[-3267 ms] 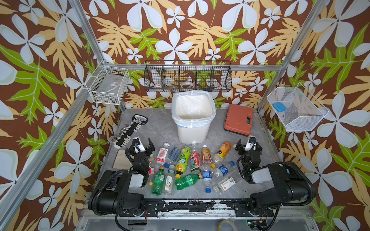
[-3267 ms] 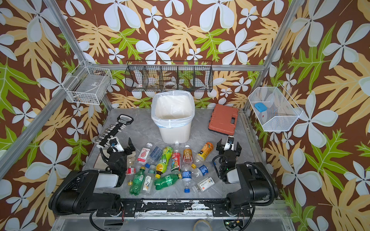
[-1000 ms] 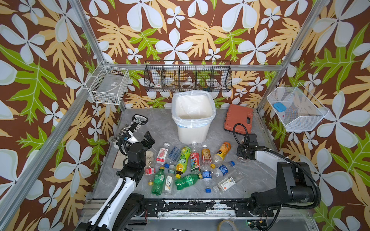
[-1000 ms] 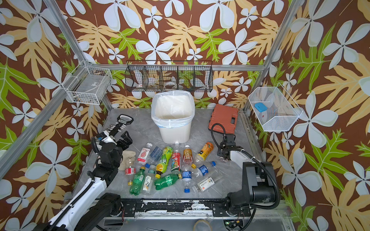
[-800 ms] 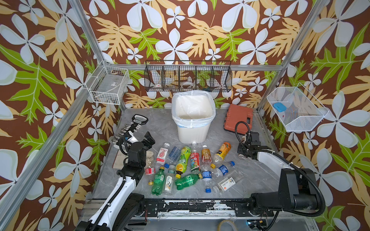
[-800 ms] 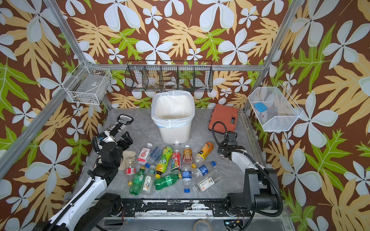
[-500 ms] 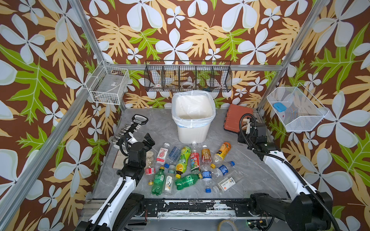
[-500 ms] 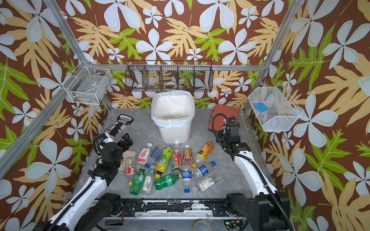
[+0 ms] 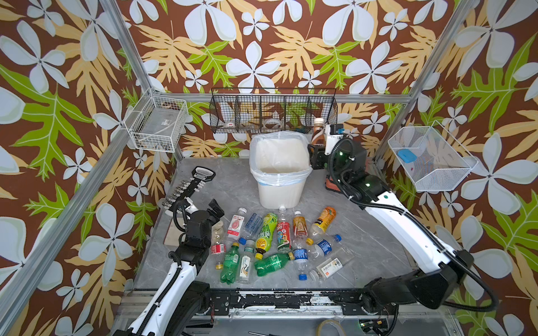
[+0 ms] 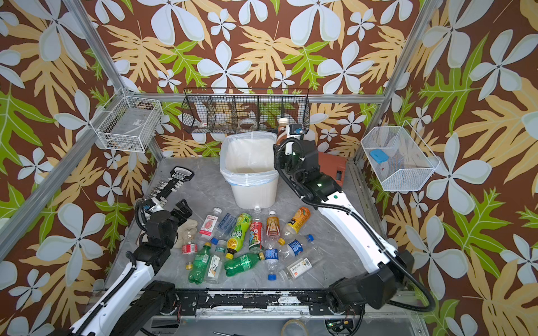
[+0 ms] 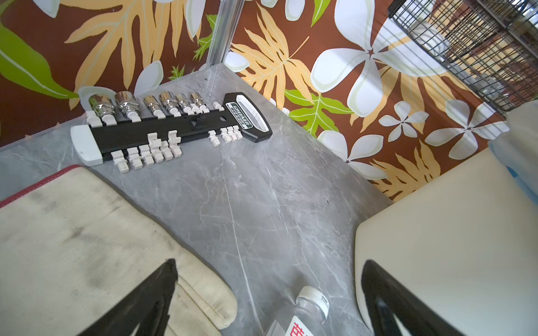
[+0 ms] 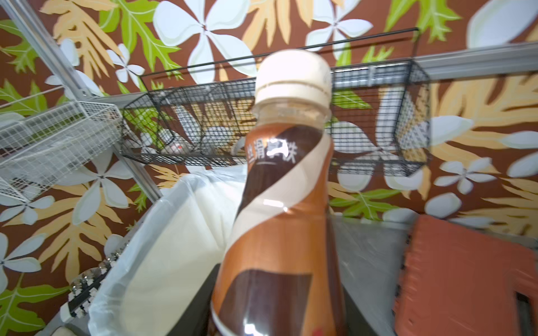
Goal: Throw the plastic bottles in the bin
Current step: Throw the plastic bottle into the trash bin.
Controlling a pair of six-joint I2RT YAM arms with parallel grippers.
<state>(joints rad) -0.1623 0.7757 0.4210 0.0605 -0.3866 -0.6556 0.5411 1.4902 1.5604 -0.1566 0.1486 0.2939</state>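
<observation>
While the right gripper (image 9: 317, 148) is clamped around the lower body of a brown bottle (image 9: 318, 131) with a cream cap, it holds this bottle high in the air, cap upward and nearly upright. In both top views the brown bottle (image 10: 281, 130) stands just beside the right back corner of the bin (image 9: 279, 192), above the level of its rim and in front of the black wire basket (image 9: 273, 110). Whether it is over the opening, I cannot tell. The right wrist view shows the brown bottle (image 12: 285, 203) close to the camera, with the bag-lined bin at one side and the orange-red tool case (image 12: 465, 276) at the other side. The bin stands at the back middle of the grey table (image 9: 364, 232). The other bottles (image 9: 273, 241) lie in a loose group on the table in front of the bin. The left gripper (image 11: 269, 266) has its jaws wide apart and holds nothing. It hangs low at the left end of this group, partly over a dirty cream cloth (image 11: 87, 232), near a socket rail (image 11: 174, 128).
</observation>
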